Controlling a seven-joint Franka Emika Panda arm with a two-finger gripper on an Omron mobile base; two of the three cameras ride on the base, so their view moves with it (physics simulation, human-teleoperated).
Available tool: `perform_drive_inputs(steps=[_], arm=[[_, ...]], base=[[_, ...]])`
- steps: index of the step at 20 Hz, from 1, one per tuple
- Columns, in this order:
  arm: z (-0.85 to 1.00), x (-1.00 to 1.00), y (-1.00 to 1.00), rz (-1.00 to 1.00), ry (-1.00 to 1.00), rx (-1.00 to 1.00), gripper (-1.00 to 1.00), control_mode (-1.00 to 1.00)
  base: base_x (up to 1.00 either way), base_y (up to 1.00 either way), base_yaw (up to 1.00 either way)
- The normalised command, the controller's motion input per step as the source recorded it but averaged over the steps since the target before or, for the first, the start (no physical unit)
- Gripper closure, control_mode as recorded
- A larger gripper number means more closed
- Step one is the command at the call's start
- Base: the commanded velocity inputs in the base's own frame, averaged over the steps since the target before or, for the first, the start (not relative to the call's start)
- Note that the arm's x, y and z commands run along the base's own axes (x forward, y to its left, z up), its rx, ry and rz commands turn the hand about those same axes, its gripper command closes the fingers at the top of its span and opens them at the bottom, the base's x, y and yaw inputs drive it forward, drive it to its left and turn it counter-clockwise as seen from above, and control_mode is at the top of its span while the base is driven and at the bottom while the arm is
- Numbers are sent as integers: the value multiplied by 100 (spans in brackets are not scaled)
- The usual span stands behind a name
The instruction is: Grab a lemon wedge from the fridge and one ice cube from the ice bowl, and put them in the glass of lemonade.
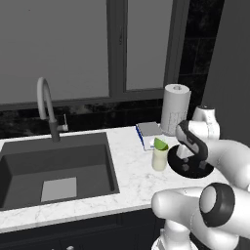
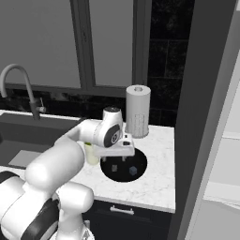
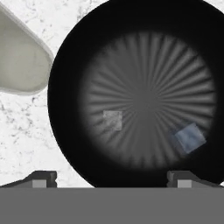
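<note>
Lemon step looks done: the lemon wedge point(image 1: 160, 144) already sits on top of the glass of lemonade point(image 1: 159, 158), green-yellow rind poking above the rim. You're on the ice step now.

Your gripper point(image 2: 117, 159) hangs right over the ice bowl point(image 2: 138, 175), jaws spread wide, nothing between them. In the hand view both fingertips point(image 3: 40, 178) show far apart at the bottom edge, bowl beneath. Not in contact with any cube yet, by the look of it.

Two ice cubes in the bowl: a greyish one point(image 3: 112, 120) left of centre, a bluish one point(image 3: 190, 137) toward the right side, rotated. They lie well apart, so you can take one without bumping the other. The glass point(image 3: 19, 57) shows at the upper left of the hand view, just beside the bowl rim, on the marble counter point(image 2: 154, 187).

Next move, as I judge it: pick one cube, centre the jaws over it, line the fingers with its flat faces, go down into the bowl, close. The bluish one needs a wrist turn; the greyish one sits squarer. Cubes likely slide on the glossy bowl, so close gently. Then lift and carry it across to the glass.

Paper towel roll point(image 2: 138, 111) stands behind the bowl, out of your path.
</note>
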Motion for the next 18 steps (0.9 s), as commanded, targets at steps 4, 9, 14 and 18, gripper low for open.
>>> perform_drive_inputs(steps=[4, 9, 14, 18], arm=[[-46, 1, 1, 1, -8, 0, -100, -100], [-43, 0, -3, 0, -15, 0, -100, -100], [-33, 16, 0, 0, -10, 1, -100, -100], [-4, 36, 0, 0, -2, 0, -100, -100]], base=[[0, 0, 0], [0, 0, 0], [0, 0, 0], [0, 0, 0]])
